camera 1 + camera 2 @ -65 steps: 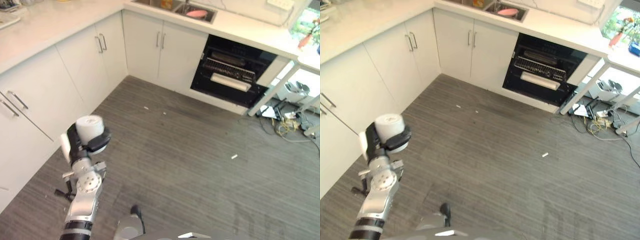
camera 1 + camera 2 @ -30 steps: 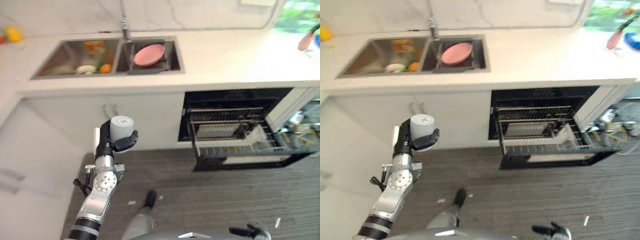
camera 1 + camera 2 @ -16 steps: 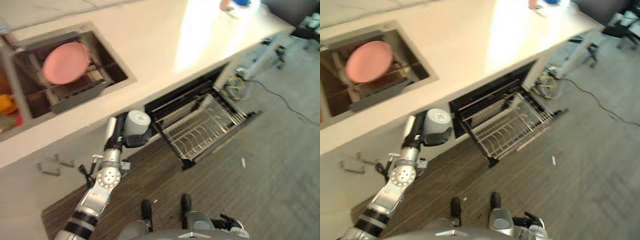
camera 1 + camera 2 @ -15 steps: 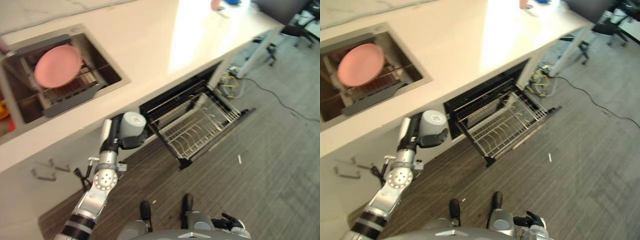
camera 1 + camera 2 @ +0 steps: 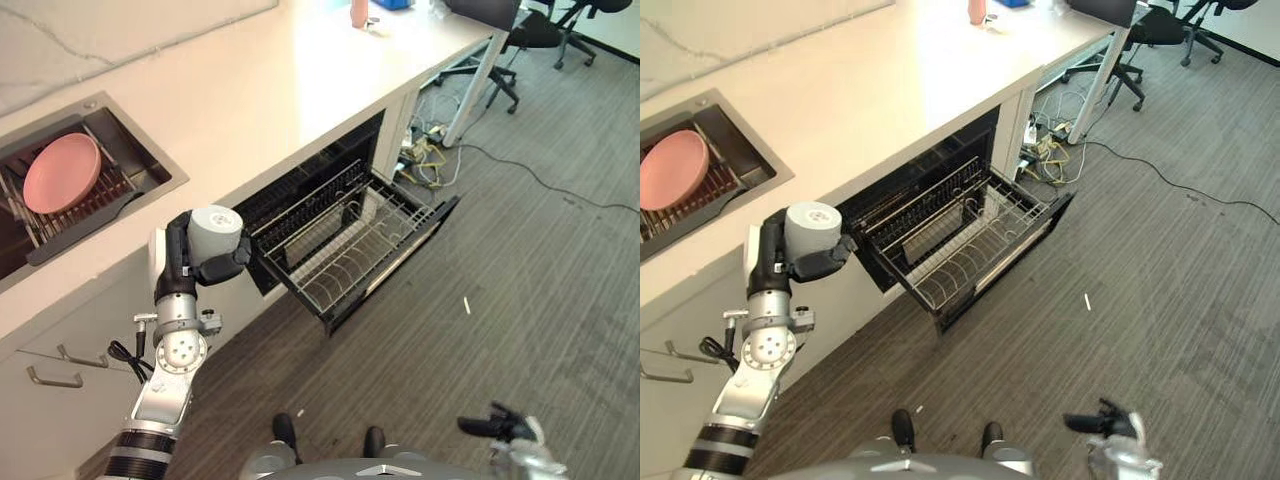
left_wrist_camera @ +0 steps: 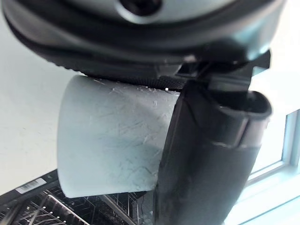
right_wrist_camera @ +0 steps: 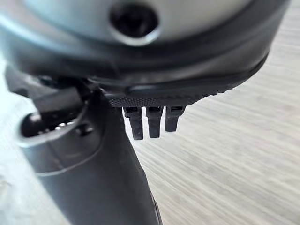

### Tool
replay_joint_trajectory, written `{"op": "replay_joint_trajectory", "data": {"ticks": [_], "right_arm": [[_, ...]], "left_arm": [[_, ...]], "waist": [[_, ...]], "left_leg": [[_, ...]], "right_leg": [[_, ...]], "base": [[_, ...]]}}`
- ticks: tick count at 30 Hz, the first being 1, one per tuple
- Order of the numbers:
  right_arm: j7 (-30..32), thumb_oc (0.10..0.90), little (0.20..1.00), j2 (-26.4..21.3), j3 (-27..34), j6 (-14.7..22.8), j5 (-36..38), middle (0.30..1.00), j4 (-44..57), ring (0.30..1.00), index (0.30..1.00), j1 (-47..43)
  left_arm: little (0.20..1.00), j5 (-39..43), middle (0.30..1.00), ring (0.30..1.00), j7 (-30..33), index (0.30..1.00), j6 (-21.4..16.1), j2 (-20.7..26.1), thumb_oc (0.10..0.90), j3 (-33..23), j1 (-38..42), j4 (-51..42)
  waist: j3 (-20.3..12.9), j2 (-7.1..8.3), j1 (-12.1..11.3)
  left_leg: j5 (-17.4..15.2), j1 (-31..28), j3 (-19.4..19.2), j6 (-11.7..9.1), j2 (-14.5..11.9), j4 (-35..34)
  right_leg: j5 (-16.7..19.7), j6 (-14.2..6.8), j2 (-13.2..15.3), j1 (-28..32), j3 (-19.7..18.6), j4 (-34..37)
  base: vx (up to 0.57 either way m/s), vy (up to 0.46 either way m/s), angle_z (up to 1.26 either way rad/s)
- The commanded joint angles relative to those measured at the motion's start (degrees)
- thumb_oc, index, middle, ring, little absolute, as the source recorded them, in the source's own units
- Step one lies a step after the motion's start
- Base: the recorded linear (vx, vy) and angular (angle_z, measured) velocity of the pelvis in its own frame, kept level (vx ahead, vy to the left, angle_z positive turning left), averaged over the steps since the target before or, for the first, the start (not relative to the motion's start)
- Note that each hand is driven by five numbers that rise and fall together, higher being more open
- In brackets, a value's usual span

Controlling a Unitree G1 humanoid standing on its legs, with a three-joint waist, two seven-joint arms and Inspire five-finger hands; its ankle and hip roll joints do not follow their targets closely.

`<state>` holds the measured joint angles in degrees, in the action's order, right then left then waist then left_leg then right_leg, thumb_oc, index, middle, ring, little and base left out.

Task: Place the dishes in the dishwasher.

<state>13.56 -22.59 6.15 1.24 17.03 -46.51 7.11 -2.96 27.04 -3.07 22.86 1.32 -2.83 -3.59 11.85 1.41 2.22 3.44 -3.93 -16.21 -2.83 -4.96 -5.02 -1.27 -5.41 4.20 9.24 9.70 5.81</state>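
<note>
Left wrist view showed left hand [image 6: 206, 154] clamped round pale grey plastic cup [image 6: 112, 136]; it could clip pulled-out wire dishwasher rack [image 5: 350, 245] rim, being held beside it.

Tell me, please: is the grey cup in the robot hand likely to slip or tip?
The grey cup looks rigid and probably light. The left robot hand curls round its smooth, tapered wall, so it might slip. Set on rack wires, it could tip.
</note>
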Motion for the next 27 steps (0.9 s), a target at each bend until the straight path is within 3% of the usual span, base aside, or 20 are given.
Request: {"op": "replay_joint_trajectory", "data": {"ticks": [1,3,6,15,16,19,20,25,26,27], "right_arm": [[3.8,0.800,0.900,-5.4,6.4,5.6,-0.3,0.900,19.4,0.900,0.900,0.3],[3.7,0.800,0.900,-4.9,8.0,9.5,1.7,0.900,31.0,0.900,0.900,-0.7],[1.9,0.800,0.900,-4.7,5.9,12.2,1.9,0.900,44.1,0.900,0.900,-6.0],[1.9,0.800,0.900,-4.4,6.1,11.9,1.8,0.900,44.5,0.900,0.900,-6.1],[1.2,0.800,0.900,0.2,-3.7,16.1,2.2,0.900,57.6,0.900,0.900,-17.3],[1.2,0.800,0.900,0.2,-3.7,16.1,2.2,0.900,57.6,0.900,0.900,-17.4],[-0.8,0.800,0.900,0.9,-9.8,15.3,2.3,0.900,59.6,0.900,0.900,-21.1],[-0.8,0.800,0.900,0.9,-9.8,15.2,2.2,0.900,59.5,0.900,0.900,-21.5],[-2.3,0.800,0.900,2.9,-13.9,15.7,6.4,0.900,61.4,0.900,0.900,-23.5],[-2.4,0.800,0.900,2.9,-13.9,15.6,6.5,0.900,61.4,0.900,0.900,-23.7]], "left_arm": [[0.300,-3.1,0.300,0.300,2.6,0.300,-4.8,0.8,0.400,-3.5,6.0,-7.0],[0.300,-4.1,0.300,0.300,3.0,0.300,-5.3,0.7,0.400,-3.1,8.0,-8.1],[0.300,-3.0,0.300,0.300,0.8,0.300,-6.8,2.2,0.400,-0.6,12.2,-9.6],[0.300,-2.9,0.300,0.300,0.8,0.300,-6.8,2.3,0.400,-0.6,12.5,-9.4],[0.300,-4.1,0.300,0.300,1.8,0.300,-7.7,2.3,0.400,5.7,23.0,-9.4],[0.300,-4.1,0.300,0.300,1.9,0.300,-7.7,2.3,0.400,5.7,23.1,-9.3],[0.300,-6.4,0.300,0.300,1.7,0.300,-7.4,1.8,0.400,8.7,25.9,-8.6],[0.300,-6.5,0.300,0.300,1.8,0.300,-7.5,1.8,0.400,8.7,26.3,-8.3],[0.300,-6.6,0.300,0.300,2.5,0.300,-7.5,0.8,0.400,10.9,27.7,-8.5],[0.300,-6.6,0.300,0.300,2.6,0.300,-7.6,0.9,0.400,10.9,27.9,-8.3]], "waist": [[-2.9,1.66,1.6],[-3.2,0.85,2.5],[-4.1,-0.07,2.8],[-3.9,-0.10,2.8],[-4.7,-1.01,2.7],[-4.7,-1.01,2.7],[-5.7,-1.35,2.7],[-5.4,-1.45,2.7],[-5.8,-1.86,3.1],[-5.6,-1.84,3.0]], "left_leg": [[1.4,2.2,0.7,-2.3,-0.6,1.2],[1.9,2.3,0.8,-2.6,-0.9,1.0],[2.1,2.3,1.0,-2.9,-1.3,0.8],[2.5,2.6,1.1,-2.9,-1.4,0.7],[3.3,2.5,0.8,-3.5,-2.0,0.4],[3.3,2.5,0.8,-3.5,-2.0,0.4],[2.3,1.1,-0.5,-3.5,-2.4,0.0],[2.5,1.2,-0.8,-3.5,-2.5,0.0],[1.9,0.2,-1.8,-3.4,-2.7,0.0],[1.8,0.0,-2.0,-3.4,-2.8,0.0]], "right_leg": [[-2.4,-2.9,1.8,-1.0,-1.7,-5.1],[-2.7,-2.4,1.5,-0.7,-1.7,-5.0],[-3.6,-1.8,1.1,0.2,-1.5,-4.6],[-3.2,-1.7,0.9,0.0,-1.4,-4.5],[-2.8,-1.5,0.8,1.0,-0.4,-2.3],[-2.7,-1.5,0.8,1.1,-0.4,-2.3],[-2.7,-2.4,1.3,2.2,0.0,-0.9],[-2.3,-2.3,1.2,2.0,-0.2,-0.9],[-2.0,-2.6,1.7,2.0,-0.5,-0.8],[-2.0,-2.6,1.7,2.0,-0.7,-0.8]], "base": [[-0.05,-0.021,0.09],[-0.02,-0.023,-0.02],[-0.01,-0.007,-0.02],[0.00,-0.004,0.05],[0.00,0.000,0.00],[0.02,0.003,0.02],[0.05,0.009,0.01],[0.02,0.004,-0.02],[0.06,0.015,0.02],[0.06,0.015,-0.03]]}}
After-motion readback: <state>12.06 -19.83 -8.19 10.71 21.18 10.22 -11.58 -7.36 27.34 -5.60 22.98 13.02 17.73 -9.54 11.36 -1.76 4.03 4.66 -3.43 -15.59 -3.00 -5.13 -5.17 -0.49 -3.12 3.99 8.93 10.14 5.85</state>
